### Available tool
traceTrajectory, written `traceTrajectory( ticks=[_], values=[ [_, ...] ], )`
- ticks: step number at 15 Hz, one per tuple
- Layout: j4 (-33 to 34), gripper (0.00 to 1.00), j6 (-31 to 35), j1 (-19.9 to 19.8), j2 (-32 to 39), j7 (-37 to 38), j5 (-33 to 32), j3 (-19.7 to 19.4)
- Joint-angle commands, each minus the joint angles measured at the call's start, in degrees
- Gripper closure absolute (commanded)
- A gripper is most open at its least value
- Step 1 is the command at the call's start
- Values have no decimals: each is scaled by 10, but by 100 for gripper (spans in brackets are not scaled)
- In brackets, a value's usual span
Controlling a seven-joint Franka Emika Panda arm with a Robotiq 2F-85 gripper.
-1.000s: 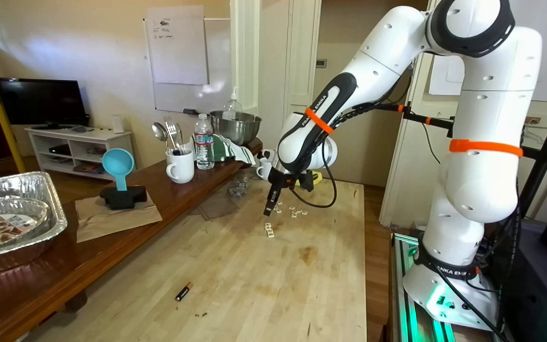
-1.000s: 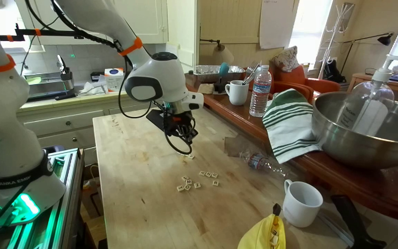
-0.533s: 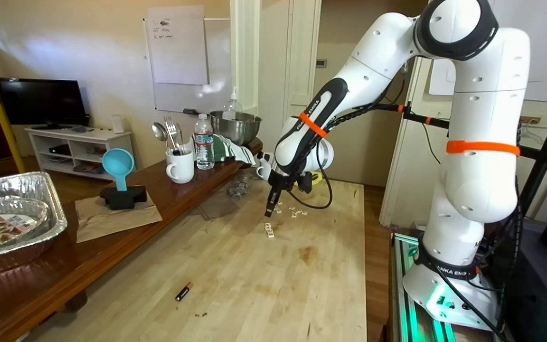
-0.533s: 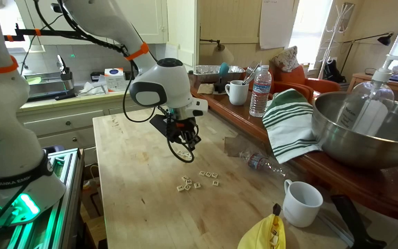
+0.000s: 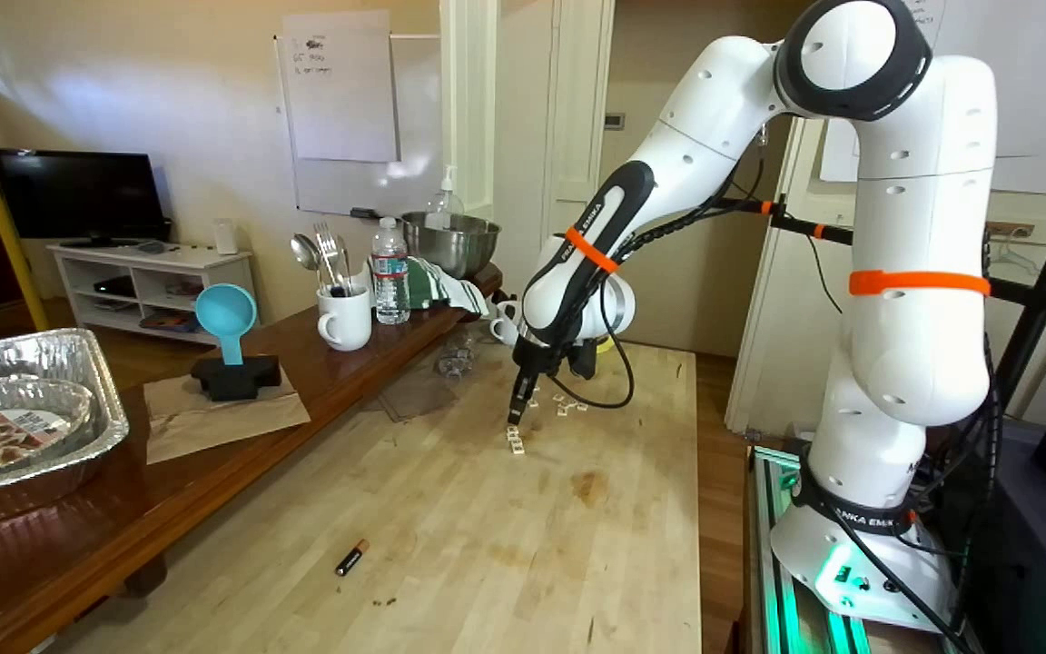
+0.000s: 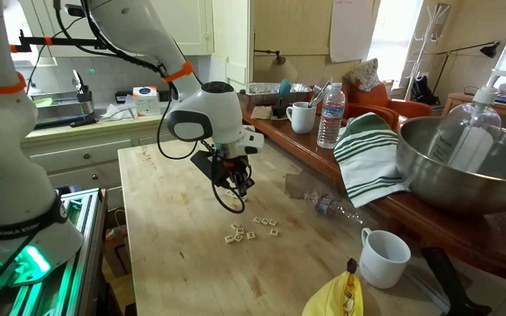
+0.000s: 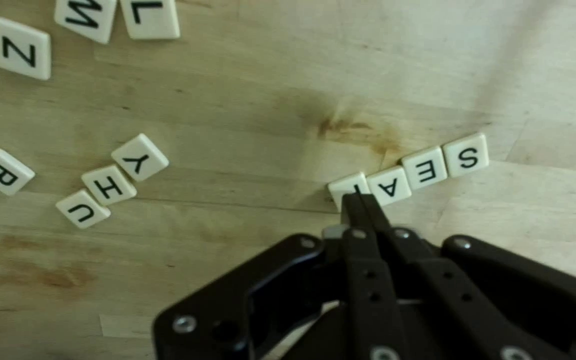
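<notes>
Gripper [image 7: 361,199] has its fingers together, nothing visible between them, and in the wrist view its tips overlap an edge of the partly hidden tile [image 7: 345,186]; touching or just above, I cannot tell. That tile lies on the tabletop [image 5: 487,509], ending a slanted line: it appears to touch the A tile [image 7: 389,186], with the E tile [image 7: 424,167] and the S tile [image 7: 466,154] beyond. My judgement: I should go slowly and make any push light and square to the tile's side, because bearing down or shoving askew could knock its neighbours crooked.
</notes>
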Motion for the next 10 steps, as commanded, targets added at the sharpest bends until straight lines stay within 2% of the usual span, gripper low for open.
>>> traceTrajectory(
  ticks=[1,10],
  values=[
    [7,100,16,-3,20,-5,15,6],
    [18,100,42,-5,40,-13,33,13]
  ],
)
